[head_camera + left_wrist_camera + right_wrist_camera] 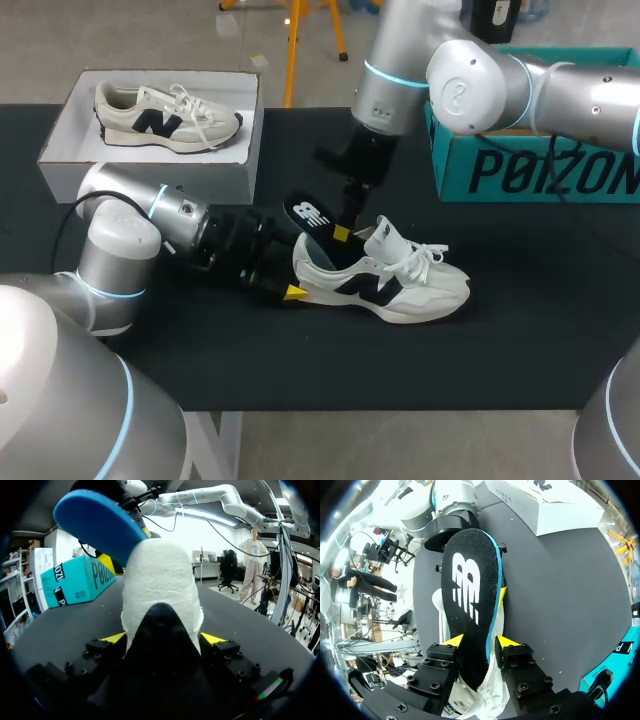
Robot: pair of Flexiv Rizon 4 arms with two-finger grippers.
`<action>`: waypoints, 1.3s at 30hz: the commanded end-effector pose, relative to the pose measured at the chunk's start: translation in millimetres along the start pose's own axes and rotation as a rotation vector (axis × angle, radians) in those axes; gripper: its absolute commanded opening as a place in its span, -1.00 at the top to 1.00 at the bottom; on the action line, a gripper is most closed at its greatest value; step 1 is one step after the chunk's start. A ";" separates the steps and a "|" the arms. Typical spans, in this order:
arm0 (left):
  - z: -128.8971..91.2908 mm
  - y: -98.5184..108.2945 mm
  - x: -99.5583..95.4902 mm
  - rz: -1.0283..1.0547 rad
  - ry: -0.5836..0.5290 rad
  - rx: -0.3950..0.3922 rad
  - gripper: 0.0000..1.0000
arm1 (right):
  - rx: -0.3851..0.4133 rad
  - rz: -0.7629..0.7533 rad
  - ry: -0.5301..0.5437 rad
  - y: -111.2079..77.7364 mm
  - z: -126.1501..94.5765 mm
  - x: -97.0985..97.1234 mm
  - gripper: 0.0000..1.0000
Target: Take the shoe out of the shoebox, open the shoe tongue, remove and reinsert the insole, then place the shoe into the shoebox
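Insole (470, 605) in closing right pincer (480, 640), shoe heel (160, 590) tight in left pincer (163, 638).

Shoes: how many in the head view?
2: one shoe in the white box; the other shoe on the table, in the left end effector. Teal box may hide more.

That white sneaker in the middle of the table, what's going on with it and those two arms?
The left arm's fingers clamp the heel of the white-and-black sneaker on the black table. The right arm's fingers are closing on a black insole with a blue underside, its lower end in the sneaker's opening, the rest sticking out. A matching sneaker lies in a white open box at far left; a teal shoebox stands at far right.
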State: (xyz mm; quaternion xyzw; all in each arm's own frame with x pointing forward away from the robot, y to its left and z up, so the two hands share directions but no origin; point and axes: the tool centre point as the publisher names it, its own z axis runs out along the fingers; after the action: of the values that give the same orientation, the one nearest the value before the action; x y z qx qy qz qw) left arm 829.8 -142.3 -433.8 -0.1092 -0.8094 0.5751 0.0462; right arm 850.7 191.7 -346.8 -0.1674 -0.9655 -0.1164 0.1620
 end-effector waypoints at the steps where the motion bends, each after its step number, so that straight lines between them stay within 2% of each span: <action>1: 1.7 1.4 -0.9 -0.001 0.004 -0.001 1.00 | -0.008 0.000 0.005 2.6 1.3 -1.7 0.50; 2: 1.7 1.4 -0.9 -0.001 0.004 -0.001 1.00 | -0.010 -0.001 0.005 3.7 0.8 -2.0 0.82; 3: 1.7 1.4 -0.9 -0.001 0.004 -0.001 1.00 | -0.012 -0.003 0.005 4.9 0.4 -2.0 1.00; 14: 1.7 1.4 -0.9 -0.001 0.004 -0.001 1.00 | -0.074 -0.011 0.016 8.5 -9.8 0.3 1.00; 20: 1.7 1.4 -0.9 -0.001 0.004 -0.001 1.00 | -0.116 -0.025 0.002 15.5 -27.0 4.9 1.00; 23: 1.7 1.4 -0.9 -0.001 0.004 -0.001 1.00 | -0.157 -0.025 -0.019 22.5 -45.2 4.9 1.00; 26: 1.7 1.4 -0.9 -0.001 0.004 -0.001 1.00 | -0.178 -0.039 -0.058 34.0 -74.2 9.7 1.00; 34: 1.7 1.4 -0.9 -0.001 0.004 -0.001 1.00 | -0.299 -0.014 -0.179 47.2 -179.5 26.6 1.00; 39: 1.7 1.4 -0.9 -0.001 0.004 -0.001 1.00 | -0.299 -0.014 -0.179 47.2 -179.5 26.6 1.00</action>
State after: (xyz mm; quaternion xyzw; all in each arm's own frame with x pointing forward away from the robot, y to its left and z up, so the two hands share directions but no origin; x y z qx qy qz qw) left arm 829.8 -142.3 -433.9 -0.1092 -0.8094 0.5751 0.0462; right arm 899.5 204.0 -177.2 -0.1880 -0.9491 -0.2450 0.0626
